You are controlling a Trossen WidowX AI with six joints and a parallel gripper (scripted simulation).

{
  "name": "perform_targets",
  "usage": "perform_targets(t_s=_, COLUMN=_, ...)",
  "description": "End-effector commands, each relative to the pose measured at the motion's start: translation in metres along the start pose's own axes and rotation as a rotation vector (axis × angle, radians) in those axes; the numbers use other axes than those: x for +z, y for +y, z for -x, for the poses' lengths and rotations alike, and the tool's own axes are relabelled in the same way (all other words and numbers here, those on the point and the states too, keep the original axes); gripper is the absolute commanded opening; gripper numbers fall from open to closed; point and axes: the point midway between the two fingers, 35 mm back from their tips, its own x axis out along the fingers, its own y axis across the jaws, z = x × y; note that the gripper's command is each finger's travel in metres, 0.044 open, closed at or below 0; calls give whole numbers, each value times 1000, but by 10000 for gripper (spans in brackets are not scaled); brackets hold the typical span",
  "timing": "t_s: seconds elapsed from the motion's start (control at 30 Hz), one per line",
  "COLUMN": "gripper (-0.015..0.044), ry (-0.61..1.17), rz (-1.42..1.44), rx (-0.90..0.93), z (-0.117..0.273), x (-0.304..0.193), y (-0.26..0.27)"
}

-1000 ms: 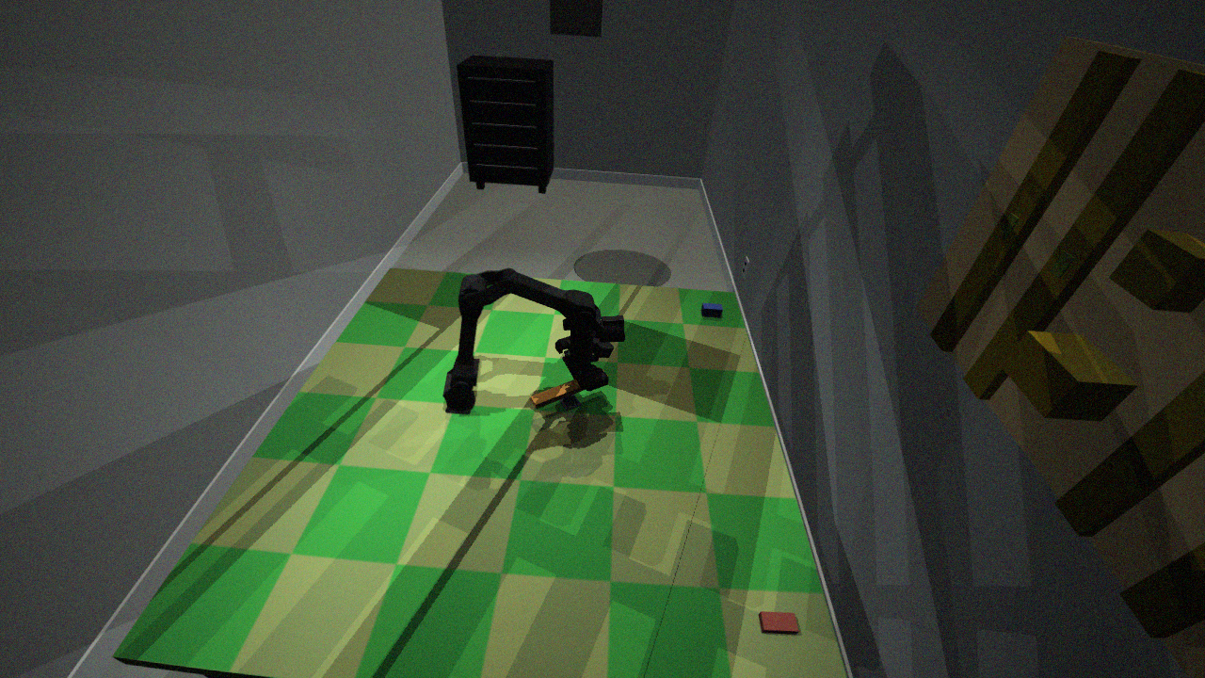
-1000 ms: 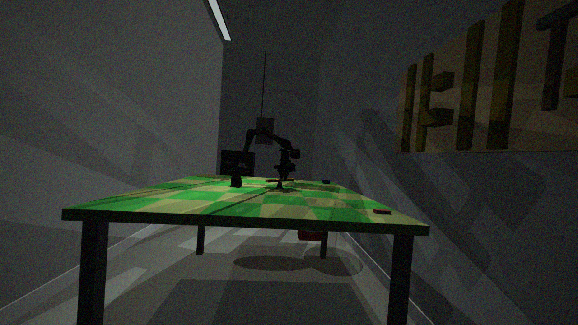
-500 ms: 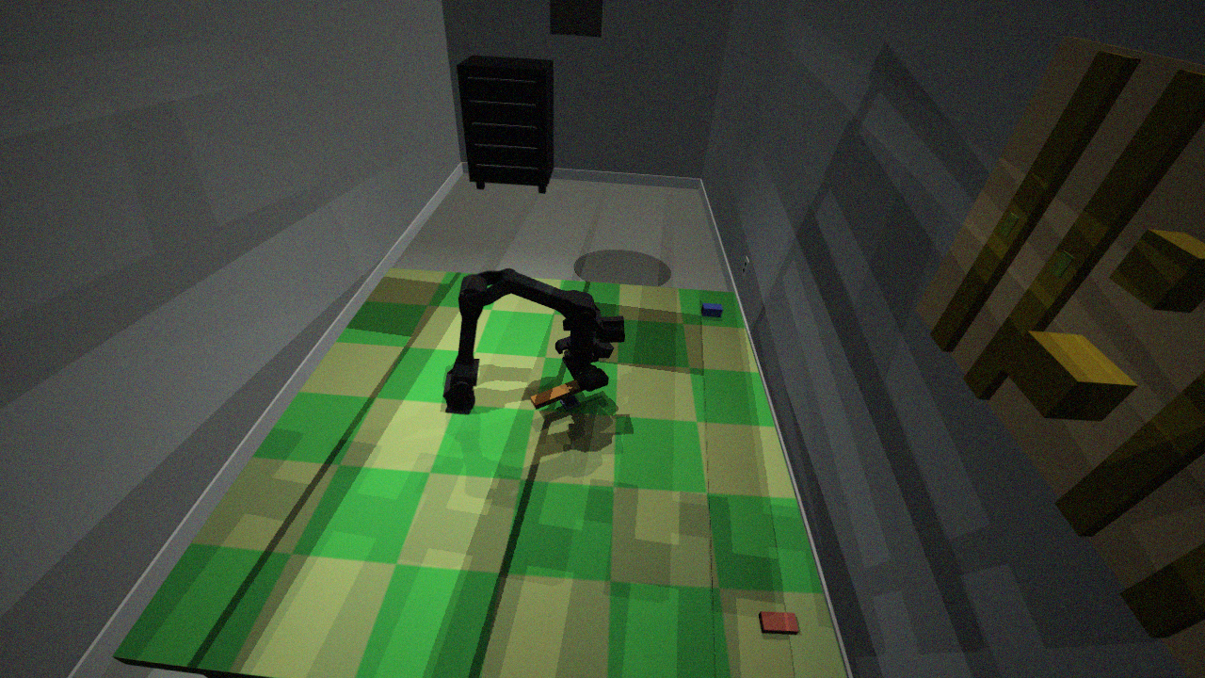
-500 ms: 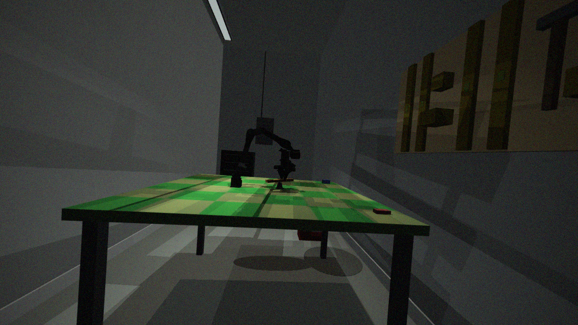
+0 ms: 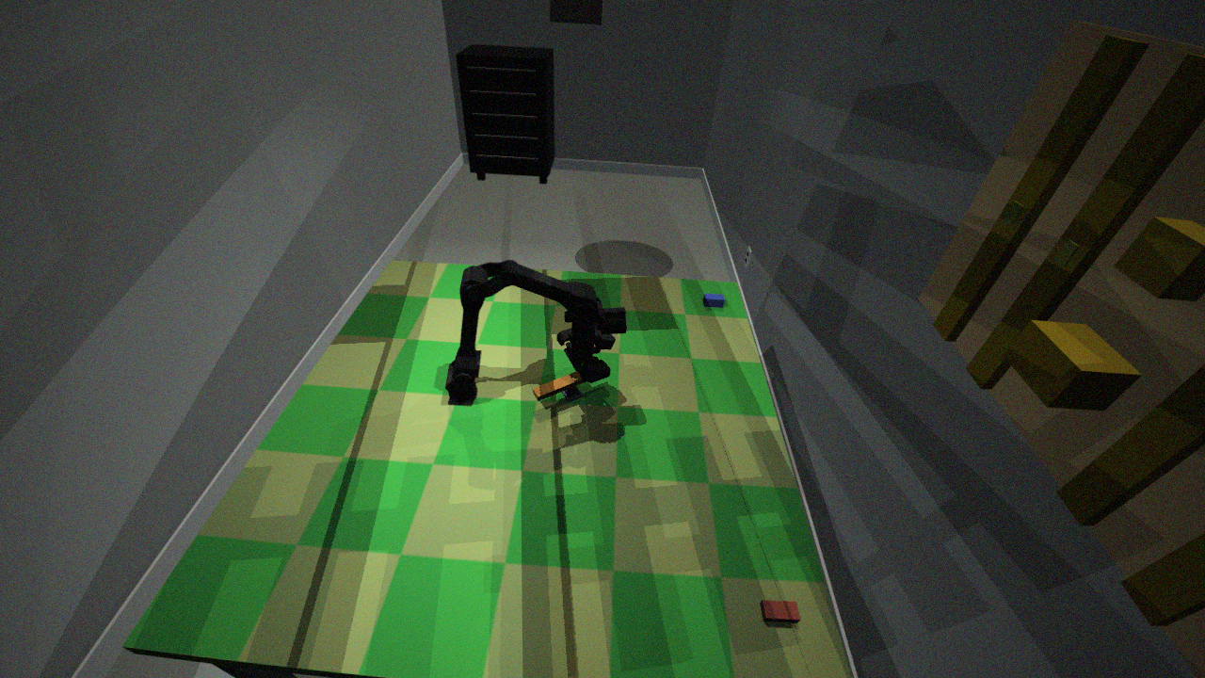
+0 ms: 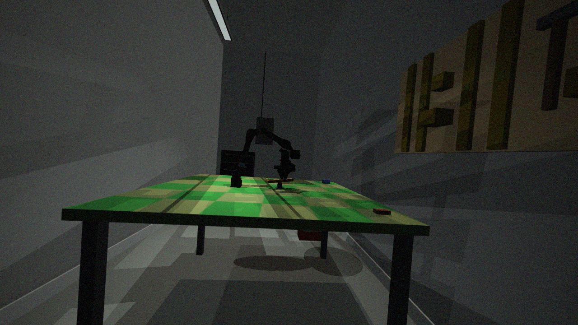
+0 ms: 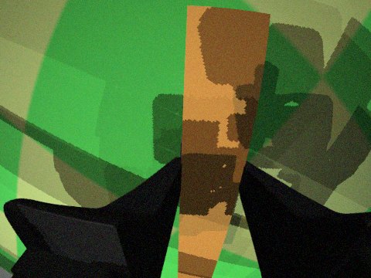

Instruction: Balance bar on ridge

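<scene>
Jaws (image 5: 581, 379) (image 6: 284, 179) partly open, gripping the bar (image 5: 554, 387) (image 6: 274, 181) (image 7: 222, 77) over the ridge (image 5: 572, 394) (image 6: 279, 186).
The wrist view shows both sides pinched, hidden from the top; the exterior view shows the bar above the tabletop (image 5: 463, 523) (image 6: 226, 208), contact with the ridge unclear. Green-and-tan checks carry streaky shadows, a blue block (image 5: 714, 299) (image 6: 325, 181) and a red block (image 5: 779, 611) (image 6: 381, 211); only the exterior view catches the ceiling light (image 6: 220, 20) in the dim grey room.

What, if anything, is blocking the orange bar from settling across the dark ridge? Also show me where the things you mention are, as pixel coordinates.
Nothing visible stands between the orange bar (image 5: 554, 387) (image 6: 274, 181) (image 7: 210, 100), gripped in the hand (image 5: 583, 379) (image 6: 284, 178) (image 7: 210, 166), and the dark ridge (image 5: 571, 393) (image 6: 279, 186) beneath.
</scene>
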Motion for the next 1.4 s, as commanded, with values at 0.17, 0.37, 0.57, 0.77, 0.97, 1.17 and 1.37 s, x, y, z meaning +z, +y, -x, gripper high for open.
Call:
perform_targets(t_s=0.17, gripper=0, ry=0, rz=-1, rx=-3, z=-1, x=0, y=0)
perform_targets(t_s=0.37, gripper=0, ry=0, rz=-1, rx=-3, z=-1, x=0, y=0)
perform_targets(t_s=0.57, gripper=0, ry=0, rz=-1, rx=-3, z=-2, x=0, y=0)
perform_targets(t_s=0.77, gripper=0, ry=0, rz=-1, rx=-3, z=-2, x=0, y=0)
perform_targets(t_s=0.97, gripper=0, ry=0, rz=-1, rx=-3, z=-3, x=0, y=0)
perform_targets(t_s=1.17, gripper=0, ry=0, rz=-1, rx=-3, z=-3, x=0, y=0)
perform_targets(t_s=1.37, gripper=0, ry=1, rz=-1, rx=-3, z=-4, x=0, y=0)
